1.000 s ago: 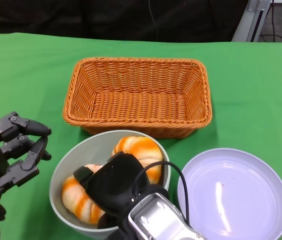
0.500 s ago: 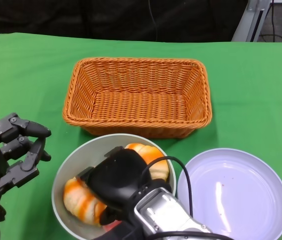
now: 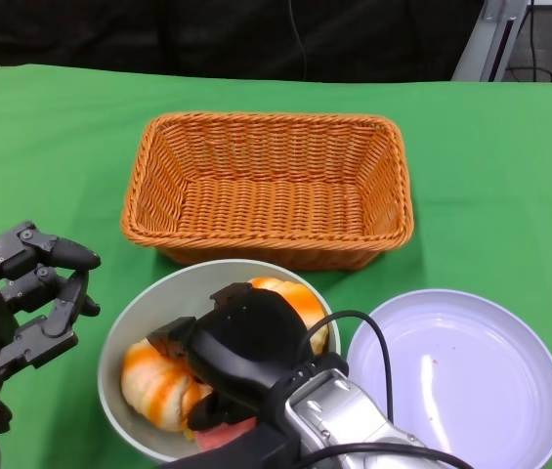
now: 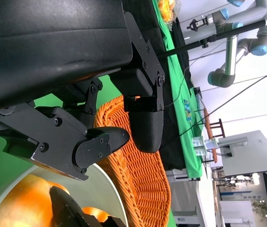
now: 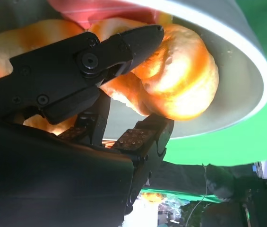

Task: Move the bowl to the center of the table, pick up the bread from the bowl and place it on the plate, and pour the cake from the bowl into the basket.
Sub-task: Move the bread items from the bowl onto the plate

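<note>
— Since a second ago, what differs?
— Right hand has closed further in the bowl, fingers around one bread; pink cake now shows.
— How many of each?
— Two breads, one bowl, one basket behind it, one plate beside it. Left hand hovers empty, fingers closed.

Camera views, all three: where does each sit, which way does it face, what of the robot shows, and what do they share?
Head view: high on the robot, looking down at the table; the left hand hangs beside the bowl, the right hand reaches into it.
Right wrist view: behind the right hand, looking into the bowl at the bread between its fingers.
Left wrist view: behind the left hand, facing the basket.
Shared: all three show the bowl and bread; head and left wrist views show the basket.
</note>
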Action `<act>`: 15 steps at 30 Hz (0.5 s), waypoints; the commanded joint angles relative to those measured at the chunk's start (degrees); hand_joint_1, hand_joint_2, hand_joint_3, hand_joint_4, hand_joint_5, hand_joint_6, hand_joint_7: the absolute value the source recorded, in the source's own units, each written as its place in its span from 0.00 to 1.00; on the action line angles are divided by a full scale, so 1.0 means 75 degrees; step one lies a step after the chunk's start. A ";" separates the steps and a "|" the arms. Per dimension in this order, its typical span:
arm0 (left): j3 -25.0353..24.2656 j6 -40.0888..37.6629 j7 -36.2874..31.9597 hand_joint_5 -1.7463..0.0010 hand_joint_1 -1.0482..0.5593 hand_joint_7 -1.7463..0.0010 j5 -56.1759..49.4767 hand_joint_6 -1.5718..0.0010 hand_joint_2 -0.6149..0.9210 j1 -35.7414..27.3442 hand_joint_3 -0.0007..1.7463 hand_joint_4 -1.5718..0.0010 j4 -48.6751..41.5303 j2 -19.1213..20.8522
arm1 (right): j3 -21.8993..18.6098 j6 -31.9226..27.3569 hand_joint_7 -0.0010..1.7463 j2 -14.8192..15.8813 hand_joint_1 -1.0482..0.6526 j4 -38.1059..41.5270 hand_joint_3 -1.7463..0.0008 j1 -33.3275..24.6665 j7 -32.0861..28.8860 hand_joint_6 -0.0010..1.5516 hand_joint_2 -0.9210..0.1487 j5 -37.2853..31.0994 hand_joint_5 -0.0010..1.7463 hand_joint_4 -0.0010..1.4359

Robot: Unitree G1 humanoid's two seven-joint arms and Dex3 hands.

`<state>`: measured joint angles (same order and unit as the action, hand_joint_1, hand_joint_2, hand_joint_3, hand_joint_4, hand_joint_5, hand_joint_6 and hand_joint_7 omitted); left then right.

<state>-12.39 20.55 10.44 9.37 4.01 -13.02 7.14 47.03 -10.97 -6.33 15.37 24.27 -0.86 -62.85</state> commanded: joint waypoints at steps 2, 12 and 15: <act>-0.0040 0.0084 -0.0069 0.18 0.57 0.35 -0.0060 0.49 0.78 0.0013 0.48 0.51 -0.0079 0.0094 | -0.0206 0.0188 0.00 0.0210 0.45 0.0178 0.88 -0.0044 0.0042 0.58 0.00 0.0427 0.47 0.50; -0.0036 0.0180 -0.0032 0.18 0.57 0.36 -0.0046 0.50 0.79 0.0037 0.47 0.51 -0.0172 0.0098 | -0.0344 0.0485 0.00 0.0415 0.44 -0.0029 0.85 0.0062 0.0404 0.55 0.00 0.0910 0.35 0.61; -0.0045 0.0214 -0.0015 0.19 0.58 0.36 0.0004 0.50 0.79 0.0052 0.46 0.51 -0.0226 0.0075 | -0.0358 0.0370 0.02 0.0453 0.43 -0.0187 0.85 0.0066 0.0570 0.58 0.00 0.0865 0.34 0.62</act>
<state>-12.25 21.19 10.44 9.16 4.09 -14.19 7.13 44.81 -7.30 -4.14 14.01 25.07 1.92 -56.84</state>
